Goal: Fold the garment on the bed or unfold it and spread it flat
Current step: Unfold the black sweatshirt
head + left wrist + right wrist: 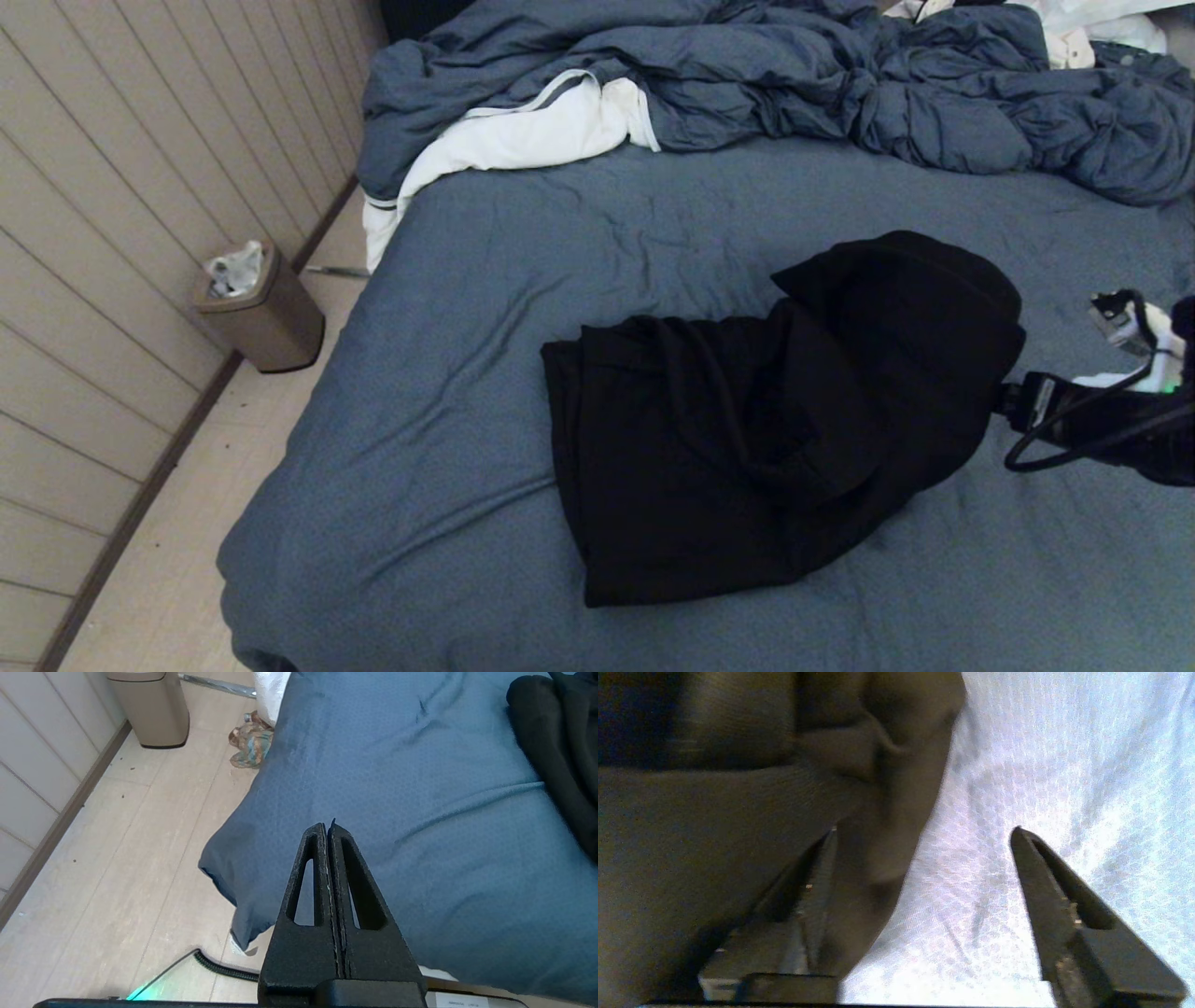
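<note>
On the bed (485, 280), right gripper (924, 835) fingers spread at garment (775, 420) (left's shut).

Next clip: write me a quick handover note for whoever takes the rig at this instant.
Right gripper: open at the right edge of the garment, holding nothing; fabric lies partly between its fingers.
Left gripper: shut, empty, parked over the bed's near left corner.
Garment: a bunched, partly folded heap mid-bed, hood end toward the right gripper.
Done: roughly gathered into a compact shape.
Left: neaten the fold or spread it flat; edges are uneven.
</note>
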Robot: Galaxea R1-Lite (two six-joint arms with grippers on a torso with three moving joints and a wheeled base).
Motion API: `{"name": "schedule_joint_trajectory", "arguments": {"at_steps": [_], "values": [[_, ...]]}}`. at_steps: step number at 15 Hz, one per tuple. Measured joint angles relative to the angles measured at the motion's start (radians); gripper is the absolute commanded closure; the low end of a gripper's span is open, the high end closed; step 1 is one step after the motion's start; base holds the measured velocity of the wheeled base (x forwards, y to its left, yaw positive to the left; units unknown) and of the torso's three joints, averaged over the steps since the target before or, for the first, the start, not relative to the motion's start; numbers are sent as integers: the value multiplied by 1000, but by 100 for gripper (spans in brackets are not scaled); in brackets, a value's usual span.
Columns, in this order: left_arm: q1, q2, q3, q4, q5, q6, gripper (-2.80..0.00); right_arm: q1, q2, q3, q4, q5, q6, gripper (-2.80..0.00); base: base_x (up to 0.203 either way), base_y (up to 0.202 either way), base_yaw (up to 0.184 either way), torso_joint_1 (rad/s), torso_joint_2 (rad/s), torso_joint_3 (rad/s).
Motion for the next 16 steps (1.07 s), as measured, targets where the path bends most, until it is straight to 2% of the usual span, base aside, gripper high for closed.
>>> {"name": "schedule_joint_trajectory", "arguments": {"at_steps": [2, 3, 5, 9, 10, 14, 16], "values": [[0, 0, 0, 0, 0, 0, 0, -38, -80, -3, 7, 60, 4, -280, 0, 0, 0, 0, 0, 0], [0, 0, 0, 0, 0, 0, 0, -55, -132, -11, 17, 79, 6, 0, 0, 0, 0, 0, 0, 0], [-1, 0, 0, 0, 0, 0, 0, -75, -246, -46, 75, 97, 9, 0, 0, 0, 0, 0, 0, 0], [0, 0, 0, 0, 0, 0, 0, -78, -442, -195, 312, 172, 14, 0, 0, 0, 0, 0, 0, 0], [0, 0, 0, 0, 0, 0, 0, -68, -464, -209, 336, 179, 18, 0, 0, 0, 0, 0, 0, 0], [-1, 0, 0, -1, 0, 0, 0, 53, -445, -239, 339, 161, 61, 0, 0, 0, 0, 0, 0, 0], [-1, 0, 0, 0, 0, 0, 0, 133, -379, -250, 330, 102, 75, 0, 0, 0, 0, 0, 0, 0]]}}
